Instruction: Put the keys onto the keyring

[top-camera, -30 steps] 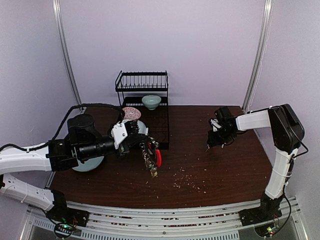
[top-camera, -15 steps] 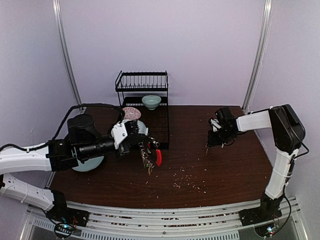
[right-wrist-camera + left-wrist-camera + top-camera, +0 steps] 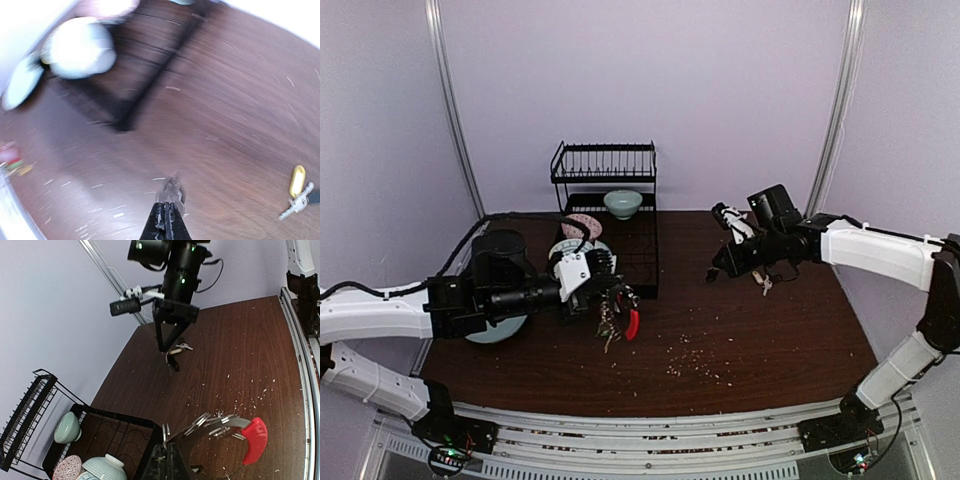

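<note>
My left gripper (image 3: 611, 299) is shut on the keyring (image 3: 220, 422), a thin metal ring carrying a fanned bunch of keys and a red clip (image 3: 255, 440); it hangs above the table just in front of the rack's tray. In the left wrist view the fingers (image 3: 165, 447) pinch the ring's edge. My right gripper (image 3: 714, 273) is shut on a small silvery key (image 3: 172, 192), raised over the table right of centre. In that blurred wrist view the fingertips (image 3: 166, 206) are pressed together. More loose keys (image 3: 297, 192), one with a yellow head, lie on the table to the right of it.
A black dish rack (image 3: 605, 175) with a pale green bowl (image 3: 622, 203) stands at the back, its dark tray (image 3: 115, 437) reaching forward. Patterned bowls (image 3: 107, 467) and a pale plate (image 3: 500, 326) sit by the left arm. Crumbs (image 3: 690, 355) are scattered over the dark wooden table (image 3: 770, 340).
The right gripper closed on a key and swung left and up, its arm stretching out over the table. The left gripper held the keyring almost still.
</note>
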Motion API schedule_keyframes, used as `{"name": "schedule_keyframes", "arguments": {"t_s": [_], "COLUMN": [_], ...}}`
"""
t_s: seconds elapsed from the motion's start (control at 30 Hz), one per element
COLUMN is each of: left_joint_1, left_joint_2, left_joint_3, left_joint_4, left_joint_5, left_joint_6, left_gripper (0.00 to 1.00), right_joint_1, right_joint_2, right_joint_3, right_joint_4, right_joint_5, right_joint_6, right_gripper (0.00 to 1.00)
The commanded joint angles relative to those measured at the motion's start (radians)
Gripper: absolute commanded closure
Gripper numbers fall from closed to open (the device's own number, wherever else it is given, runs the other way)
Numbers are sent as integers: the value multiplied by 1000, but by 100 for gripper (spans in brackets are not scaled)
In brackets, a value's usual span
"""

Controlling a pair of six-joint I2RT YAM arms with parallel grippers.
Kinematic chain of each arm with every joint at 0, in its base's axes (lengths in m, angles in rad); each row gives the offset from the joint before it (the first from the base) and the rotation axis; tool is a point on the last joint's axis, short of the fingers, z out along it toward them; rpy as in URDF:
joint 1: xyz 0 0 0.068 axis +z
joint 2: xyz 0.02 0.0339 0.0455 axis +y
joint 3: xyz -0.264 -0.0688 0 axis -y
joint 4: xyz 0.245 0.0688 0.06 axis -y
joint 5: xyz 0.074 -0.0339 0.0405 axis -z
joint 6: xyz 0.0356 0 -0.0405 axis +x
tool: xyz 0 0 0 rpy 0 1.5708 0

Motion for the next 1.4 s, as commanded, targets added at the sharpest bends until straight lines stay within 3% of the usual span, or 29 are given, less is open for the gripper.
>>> {"name": "schedule_keyframes", "arguments": {"t_s": [0.0, 0.17, 0.37, 0.53, 0.77, 1.07, 1.37], "left_joint_1": [-23, -110, -208, -211, -209, -199, -199], "left_joint_2": [27, 36, 76, 66, 107, 125, 116], "left_joint_3": [79, 81, 111, 110, 119, 129, 150], "left_joint_4": [-14, -43, -72, -26, -12, 12, -3], "left_joint_5": [-2, -77, -237, -199, -123, -144, -130], "left_joint_6": [31, 96, 118, 54, -46, -151, -191], "left_gripper": [100, 100, 100, 100, 100, 100, 100], "right_joint_1": [183, 403, 527, 534, 533, 534, 542], "right_joint_2": [-171, -311, -303, -340, -298, -304, -311], "right_joint_3": [-3, 8, 40, 3, 12, -23, -104], "right_joint_4": [-77, -40, -45, 9, 36, 77, 258], "right_joint_5": [-13, 18, 6, -87, -102, -145, -131], "right_joint_6": [-100, -113, -191, -289, -324, -321, -268], "right_gripper": [100, 100, 100, 100, 100, 100, 100]}}
